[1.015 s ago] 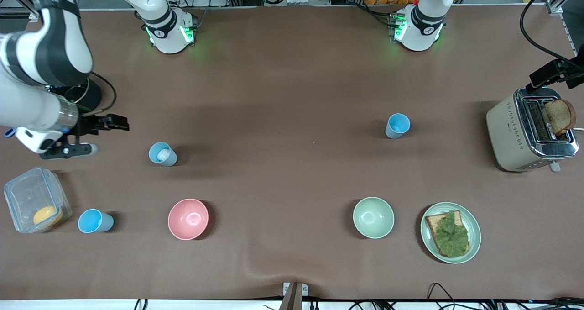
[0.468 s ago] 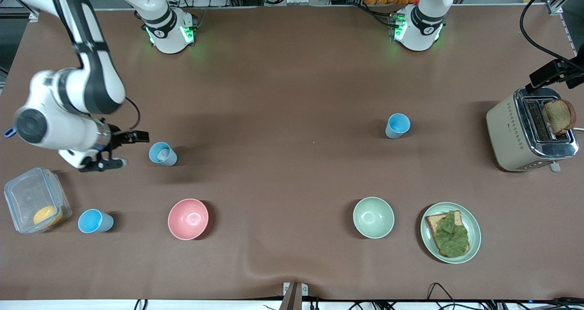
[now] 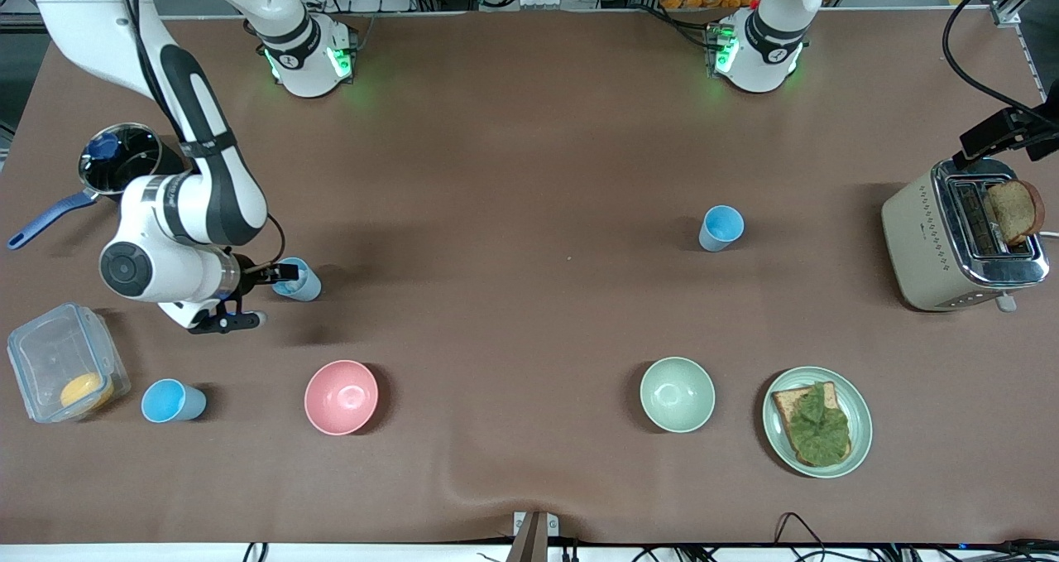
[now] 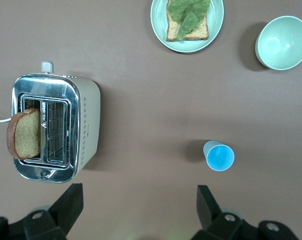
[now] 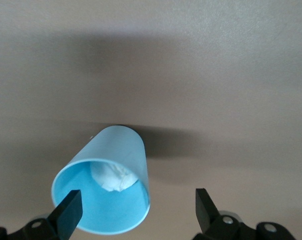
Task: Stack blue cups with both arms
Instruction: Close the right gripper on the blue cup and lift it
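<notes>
A blue cup with a whitish patch inside stands between the spread end effector fingers.

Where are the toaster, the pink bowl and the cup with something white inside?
toaster [image 3: 927, 235], front view, cream side wall
pink bowl [image 3: 341, 397], front view, inside bottom
cup with white patch [image 5: 122, 150], right wrist view, outer wall

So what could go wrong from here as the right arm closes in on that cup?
1. The right gripper is open, but one of its fingers overlaps the rim of the blue cup with the whitish patch; it could tip the cup.
2. A grasp by the rim may slip or tilt.
3. The left gripper hangs high, open, over the toaster end, not yet at its own cup.
</notes>
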